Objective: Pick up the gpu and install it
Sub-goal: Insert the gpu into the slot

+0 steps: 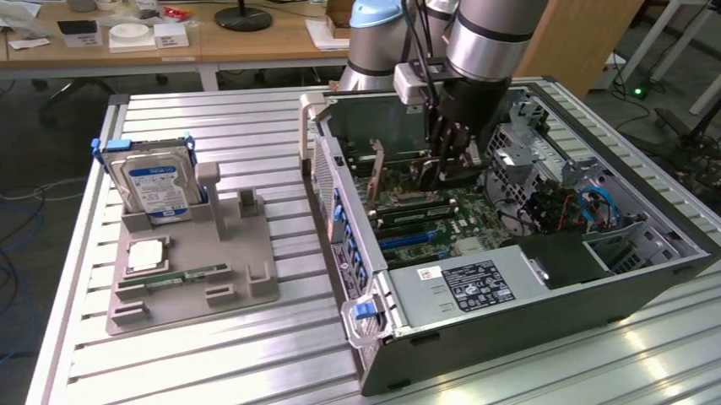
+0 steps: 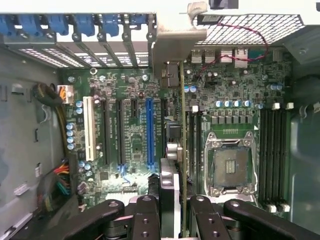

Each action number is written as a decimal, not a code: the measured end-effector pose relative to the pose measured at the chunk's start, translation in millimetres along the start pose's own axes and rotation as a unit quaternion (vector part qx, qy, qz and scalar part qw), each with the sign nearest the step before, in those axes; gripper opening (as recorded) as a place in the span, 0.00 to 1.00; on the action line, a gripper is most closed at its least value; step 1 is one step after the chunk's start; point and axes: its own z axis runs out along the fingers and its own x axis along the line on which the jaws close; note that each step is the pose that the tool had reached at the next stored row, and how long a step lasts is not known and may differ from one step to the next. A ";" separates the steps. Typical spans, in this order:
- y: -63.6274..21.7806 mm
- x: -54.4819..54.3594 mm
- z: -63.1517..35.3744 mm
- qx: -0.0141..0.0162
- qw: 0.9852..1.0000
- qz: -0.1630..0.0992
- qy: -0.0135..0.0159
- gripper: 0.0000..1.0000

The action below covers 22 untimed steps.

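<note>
I'm hanging over the open computer case (image 1: 541, 278) now, and the gripper (image 1: 448, 173) is reaching down inside it above the motherboard (image 2: 130, 150), carrying the gpu (image 2: 183, 150) edge-on. In the wrist view the card is showing as a thin vertical strip running straight away from the fingers (image 2: 150, 217), which are closing on it from both sides, so I'm reading the jaws as clamped on the card, not open. Its silver-grey end bracket (image 2: 175, 50) is sitting at the far end, up against the row of slot covers with blue clips (image 2: 85, 25) in the case's rear wall. The relation I'm watching is this: the card's long axis is lying parallel to the expansion slots, and the blue slot (image 2: 149, 132) is lying just beside the card's line, offset to one side and not directly under it, as best I can judge. On the other side of the card I'm seeing the bare CPU socket (image 2: 231, 167). In the exterior view, the grey fixture tray (image 1: 192, 270) is sitting well apart on the exterior view's left, with the blue-labelled hard drive (image 1: 155, 187) standing in it.
</note>
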 end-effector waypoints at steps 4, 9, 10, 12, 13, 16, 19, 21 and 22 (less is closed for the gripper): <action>0.0 2.8 2.1 0.000 1.000 0.000 0.000 0.28; 1.1 6.4 6.0 0.000 1.000 0.000 0.000 0.28; 2.0 6.5 7.1 0.000 1.000 0.000 0.000 0.28; 3.1 6.7 9.5 0.000 1.000 0.000 0.000 0.28; 3.2 6.8 10.7 0.000 1.000 0.000 0.000 0.28; 3.3 8.5 12.5 0.000 1.000 0.000 0.000 0.28; 4.6 9.3 13.7 0.000 1.000 0.000 0.000 0.28; 4.6 9.5 16.3 0.000 1.000 0.000 0.000 0.28; 4.7 9.6 18.1 0.000 1.000 0.000 0.000 0.28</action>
